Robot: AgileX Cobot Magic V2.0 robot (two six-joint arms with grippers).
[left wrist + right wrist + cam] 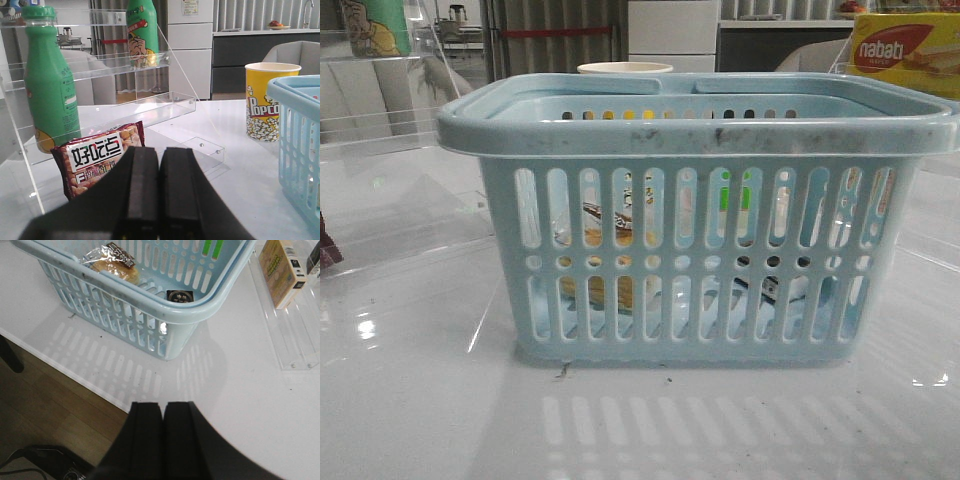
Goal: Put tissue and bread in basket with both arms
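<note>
Right hand (162,440), closed, hangs apart from basket (150,305) holding bread (116,267).

We note: basket (700,215) lt blue w/ dark scuffs; bread (117,267) golden-brown, blk/wht label; bottle (47,85) green; popcorn cup (267,102) yellow.

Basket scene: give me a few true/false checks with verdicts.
1. The bread lies inside the basket. True.
2. The left gripper holds a green bottle. False: its fingers are closed on nothing; the bottle stands on the clear shelf.
3. The popcorn cup stands outside the basket. True.
4. The right gripper is open over the basket. False: it is closed, off to the side of the basket.
5. The tissue sits on the table. False: it is in the basket.
</note>
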